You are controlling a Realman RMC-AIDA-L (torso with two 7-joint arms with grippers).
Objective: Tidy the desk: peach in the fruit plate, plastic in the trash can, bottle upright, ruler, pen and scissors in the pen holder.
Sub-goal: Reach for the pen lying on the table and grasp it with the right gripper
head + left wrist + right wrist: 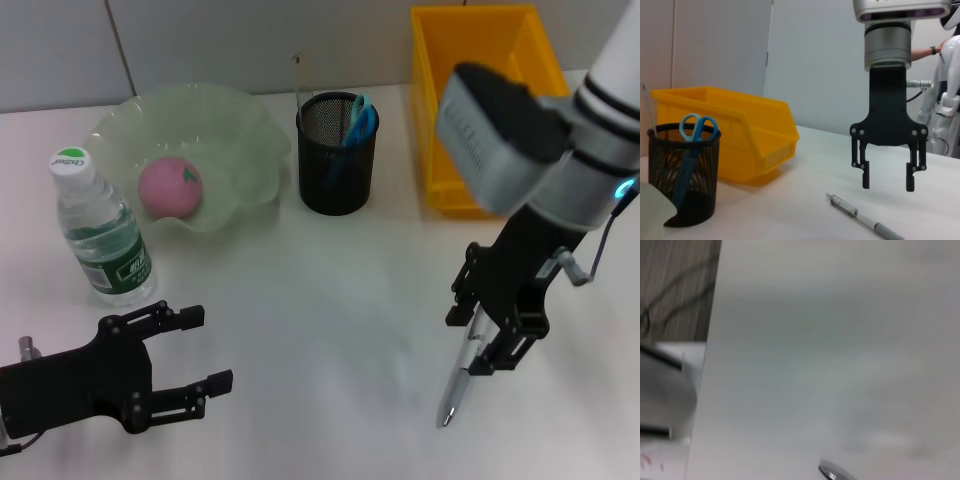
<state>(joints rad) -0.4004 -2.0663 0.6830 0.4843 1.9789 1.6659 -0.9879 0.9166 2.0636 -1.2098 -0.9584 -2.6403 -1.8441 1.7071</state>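
The right gripper hangs with its jaws spread apart just above the pen, which lies flat on the white desk, well in front of the mesh pen holder. The scissors stand in that holder. Left of the holder, the peach sits in the fruit plate, and the bottle stands upright. The left gripper rests released nearby.
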